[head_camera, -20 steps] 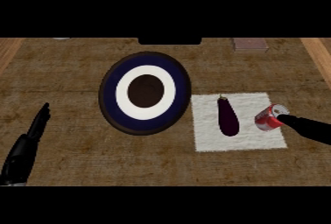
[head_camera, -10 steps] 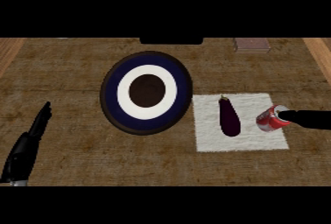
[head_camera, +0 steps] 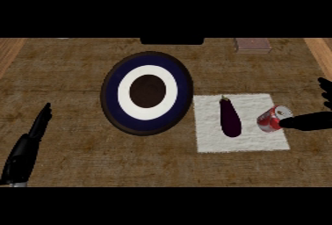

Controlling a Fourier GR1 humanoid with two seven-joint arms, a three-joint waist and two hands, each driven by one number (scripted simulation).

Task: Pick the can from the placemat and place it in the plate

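A red can stands upright on the right side of the white placemat. My right hand comes in from the right edge. Its thumb touches the can's right side, and its fingers spread apart above, so the hand is open and not closed round the can. The round plate, with a dark blue band, white ring and brown centre, sits to the left of the placemat. My left hand rests open at the lower left, fingers straight, far from everything.
A dark purple eggplant lies on the placemat between the can and the plate. A small brownish box sits at the counter's far edge, and a black object at the top centre. Wooden strips border both sides.
My right hand has turned from a diagonal approach to lying level at the can's right side, and its fingers now show at the right edge. The can stays on the placemat.
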